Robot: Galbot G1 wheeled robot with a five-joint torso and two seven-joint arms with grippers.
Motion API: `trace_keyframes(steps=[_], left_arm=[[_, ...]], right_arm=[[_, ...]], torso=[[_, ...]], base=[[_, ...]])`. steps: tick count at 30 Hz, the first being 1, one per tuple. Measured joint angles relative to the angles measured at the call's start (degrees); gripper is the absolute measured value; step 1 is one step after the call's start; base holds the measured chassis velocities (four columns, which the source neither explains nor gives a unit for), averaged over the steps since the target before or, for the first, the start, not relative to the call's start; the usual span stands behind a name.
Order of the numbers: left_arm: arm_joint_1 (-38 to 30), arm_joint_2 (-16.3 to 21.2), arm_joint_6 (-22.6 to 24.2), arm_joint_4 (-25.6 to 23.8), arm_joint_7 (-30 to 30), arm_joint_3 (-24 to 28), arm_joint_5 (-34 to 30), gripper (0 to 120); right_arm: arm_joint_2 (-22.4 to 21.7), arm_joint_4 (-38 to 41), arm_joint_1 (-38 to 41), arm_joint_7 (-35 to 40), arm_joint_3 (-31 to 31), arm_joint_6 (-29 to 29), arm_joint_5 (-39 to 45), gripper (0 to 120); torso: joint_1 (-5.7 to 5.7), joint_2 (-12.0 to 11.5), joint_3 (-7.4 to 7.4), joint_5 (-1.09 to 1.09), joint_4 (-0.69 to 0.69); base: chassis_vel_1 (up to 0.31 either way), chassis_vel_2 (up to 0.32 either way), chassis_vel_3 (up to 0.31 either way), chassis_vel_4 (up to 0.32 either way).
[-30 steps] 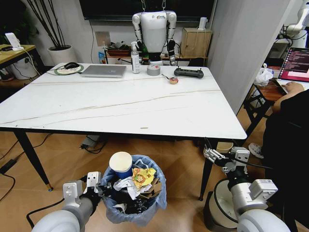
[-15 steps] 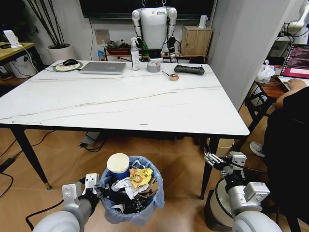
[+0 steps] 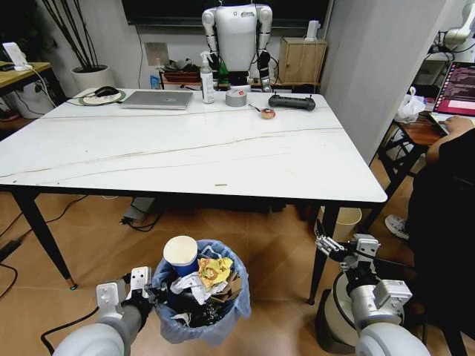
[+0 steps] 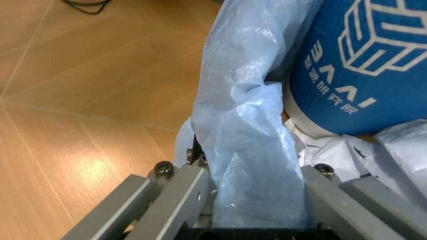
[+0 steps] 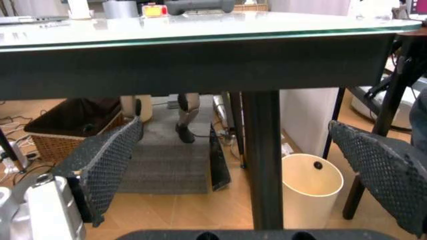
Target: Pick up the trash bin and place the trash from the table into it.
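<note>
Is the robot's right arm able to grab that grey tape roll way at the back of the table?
Probably not from here. The right tool hangs open below the table edge, near its black leg, while the grey tape roll sits at the far side, across the whole tabletop. The left tool grips the trash bin.

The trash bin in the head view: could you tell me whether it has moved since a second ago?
Cannot tell: the trash bin sits slightly lower against the table, but the whole view shifted.
</note>
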Motion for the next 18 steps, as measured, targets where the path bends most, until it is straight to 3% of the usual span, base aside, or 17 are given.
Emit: trace_keyframes(steps=[18], left_arm=[[0.32, -0.60, 0.00, 2.12, 0.51, -1.01, 1.23, 2]], right_arm=[[0.65, 0.11, -0.99, 0.30, -0.30, 0.60, -1.55, 100]], torso=[[-1.68, -4.25, -2.56, 0.00, 0.00]], base=[[0.000, 0.000, 0.000, 0.000]])
